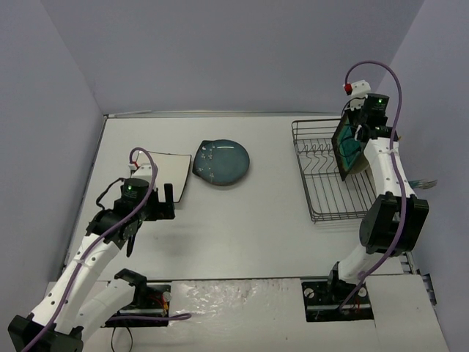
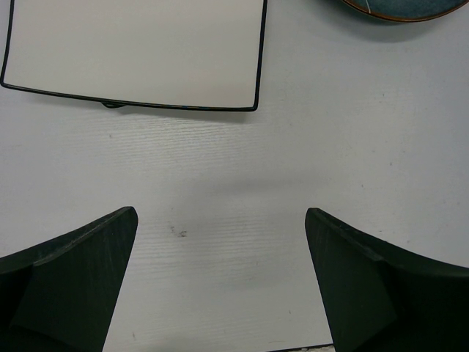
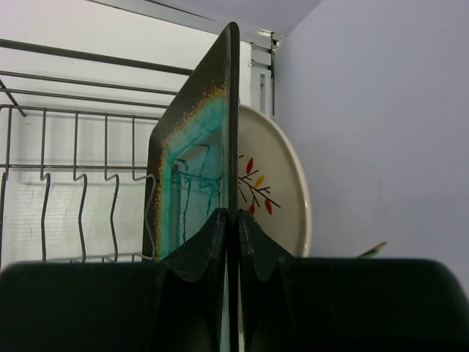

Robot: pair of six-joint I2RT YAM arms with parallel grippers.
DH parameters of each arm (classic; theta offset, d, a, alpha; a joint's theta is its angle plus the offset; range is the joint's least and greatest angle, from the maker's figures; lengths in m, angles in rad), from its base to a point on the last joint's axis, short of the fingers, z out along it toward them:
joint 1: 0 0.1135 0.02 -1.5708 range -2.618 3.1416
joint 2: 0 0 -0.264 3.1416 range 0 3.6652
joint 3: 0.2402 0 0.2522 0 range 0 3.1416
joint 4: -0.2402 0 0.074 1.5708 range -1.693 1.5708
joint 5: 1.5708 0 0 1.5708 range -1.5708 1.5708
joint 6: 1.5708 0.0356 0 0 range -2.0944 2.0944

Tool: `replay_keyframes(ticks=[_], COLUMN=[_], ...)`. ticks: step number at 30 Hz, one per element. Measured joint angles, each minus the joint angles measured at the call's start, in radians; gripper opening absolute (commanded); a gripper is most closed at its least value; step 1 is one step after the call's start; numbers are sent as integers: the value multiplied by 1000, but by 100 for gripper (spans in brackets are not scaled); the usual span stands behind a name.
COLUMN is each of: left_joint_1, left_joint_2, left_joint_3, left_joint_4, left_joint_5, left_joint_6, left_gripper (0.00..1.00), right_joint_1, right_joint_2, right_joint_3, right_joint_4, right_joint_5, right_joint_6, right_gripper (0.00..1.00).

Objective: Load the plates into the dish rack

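Our right hand (image 3: 229,217) was clamped on one edge of the black plate (image 3: 192,147), holding it upright at the right end of the rack (image 1: 322,183), just beside the cream plate (image 3: 272,192) standing there. We judged the step would go best if we kept the plate vertical, lined it up with the free slot beside the cream one, lowered it straight between the prongs and let go only once it sat firm. The white plate (image 2: 135,48) and blue plate (image 1: 222,161) lay flat on the bench (image 1: 242,227), well left of the rack. Our left hand (image 2: 221,220) was spread wide near the white one.
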Motion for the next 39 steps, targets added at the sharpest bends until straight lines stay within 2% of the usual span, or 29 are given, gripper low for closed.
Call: replay_keyframes(ticks=[6,7,10,12,15,18,19,21,24,29,32,36,39], left_joint_1=[0,0,0,0,0,0,0,0,0,0,0,0,-9], left_joint_2=[9,10,10,10,8,2,0,-2,-1,16,61,183,314], left_joint_3=[0,0,0,0,0,0,0,0,0,0,0,0,2], left_joint_4=[1,1,0,0,0,1,1,2,9,70,141,280,388], left_joint_5=[0,0,0,-2,-5,-5,-4,-2,3,22,35,60,77], left_joint_6=[3,4,4,4,3,-7,-14,-29,-75,-202,-308,-450,-544], left_gripper=[97,97,97,97,97,97,97,97,97,97,97,97,97], right_joint_1=[-1,-2,-6,-7,-7,-7,-7,-7,-7,-7,-6,29,108], right_joint_2=[7,8,6,2,-9,-28,-38,-64,-126,-274,-389,-606,-717], right_joint_3=[-64,-76,-109,-131,-163,-183,-185,-185,-185,-185,-196,-324,-408], right_joint_4=[56,72,134,173,212,216,216,216,212,184,177,225,253], right_joint_5=[-17,-20,-23,-24,-24,-24,-24,-24,-23,-23,-55,-125,-184], right_joint_6=[16,22,36,46,69,93,102,121,150,239,359,538,647], right_gripper=[0,3,20,36,55,70,71,85,98,100,100,100,100])
